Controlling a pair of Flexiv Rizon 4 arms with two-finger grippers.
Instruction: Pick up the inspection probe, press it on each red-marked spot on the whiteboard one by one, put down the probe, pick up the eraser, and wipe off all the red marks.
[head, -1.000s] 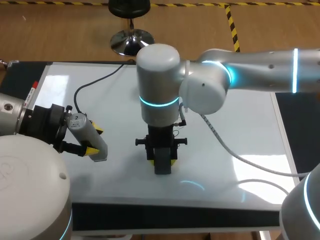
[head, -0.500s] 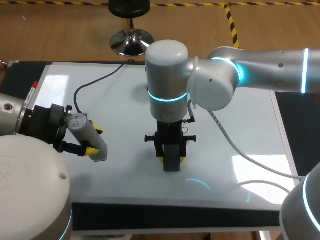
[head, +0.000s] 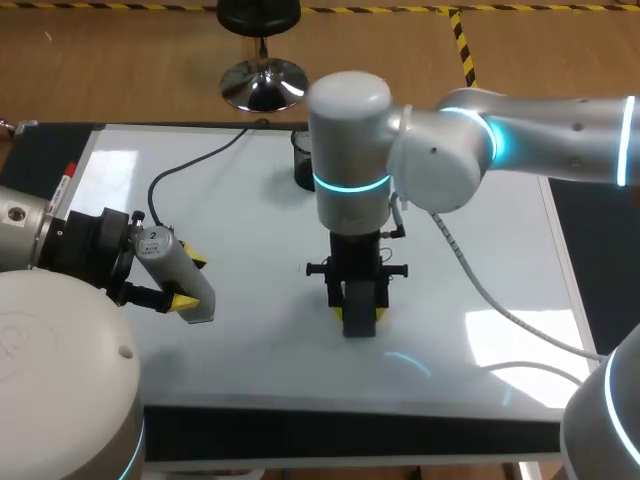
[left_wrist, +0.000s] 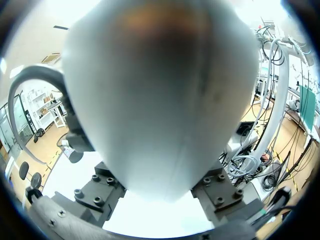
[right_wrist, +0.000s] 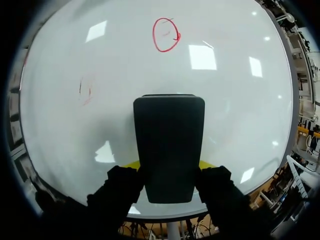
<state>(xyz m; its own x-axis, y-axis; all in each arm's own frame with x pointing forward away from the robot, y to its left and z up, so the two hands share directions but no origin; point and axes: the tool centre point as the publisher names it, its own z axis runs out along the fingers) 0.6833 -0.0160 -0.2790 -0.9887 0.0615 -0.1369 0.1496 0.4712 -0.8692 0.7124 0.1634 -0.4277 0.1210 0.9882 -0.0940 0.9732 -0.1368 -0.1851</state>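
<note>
Our right gripper (head: 360, 312), clamped on eraser (right_wrist: 169, 145), has slid rightward across whiteboard (head: 520, 255); one red circle (right_wrist: 166, 34) remains unwiped; left gripper (head: 188, 281) grips probe (head: 175, 262).

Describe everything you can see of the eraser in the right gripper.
The eraser is a plain dark oblong block with rounded corners and a matt surface. The right gripper clamps it from two sides, yellow tips showing at either flank, its long axis running out along the fingers. It sits over the whiteboard, near the board's middle; whether it presses on the surface cannot be told. A red circle lies ahead of it, a faint reddish smear off to one side.
</note>
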